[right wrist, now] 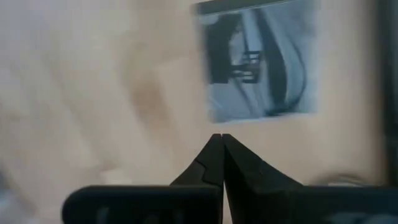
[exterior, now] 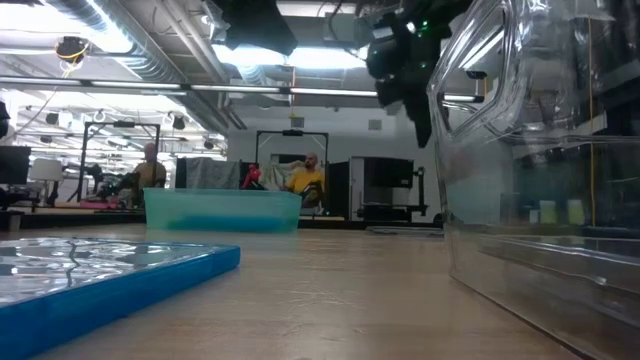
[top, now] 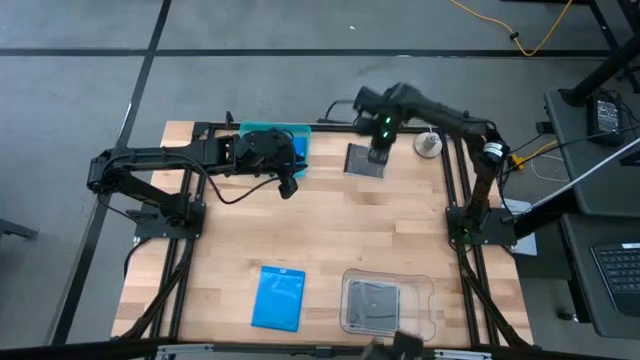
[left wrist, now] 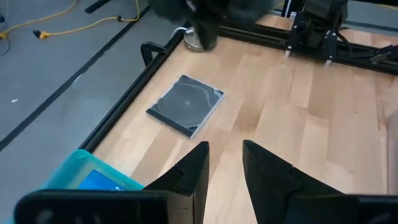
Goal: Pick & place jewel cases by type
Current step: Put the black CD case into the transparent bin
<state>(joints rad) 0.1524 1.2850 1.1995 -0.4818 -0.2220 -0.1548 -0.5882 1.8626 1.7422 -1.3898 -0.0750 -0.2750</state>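
Note:
A dark grey square jewel case (top: pixel 365 161) (left wrist: pixel 185 104) (right wrist: pixel 261 62) lies flat on the table near the far edge. My right gripper (top: pixel 378 150) (right wrist: pixel 221 138) hovers above its far side, shut and holding nothing; in the low view it (exterior: pixel 415 110) hangs well above the table. My left gripper (top: pixel 290 186) (left wrist: pixel 225 152) is open and in the air beside the teal tray (top: pixel 262 132) (left wrist: pixel 74 171), which holds a blue case (left wrist: pixel 99 182). Another blue case (top: pixel 278 297) (exterior: pixel 100 275) lies flat near the near edge. A grey case (top: pixel 372 300) lies in the clear tray (top: pixel 425 305) (exterior: pixel 540 200).
A small white round object (top: pixel 428 145) (left wrist: pixel 196 42) sits at the far right corner. Black frame rails (left wrist: pixel 134 81) run along the table's edges. Bare wood (top: pixel 330 230) spreads across the middle between the trays. People sit in the room beyond the table.

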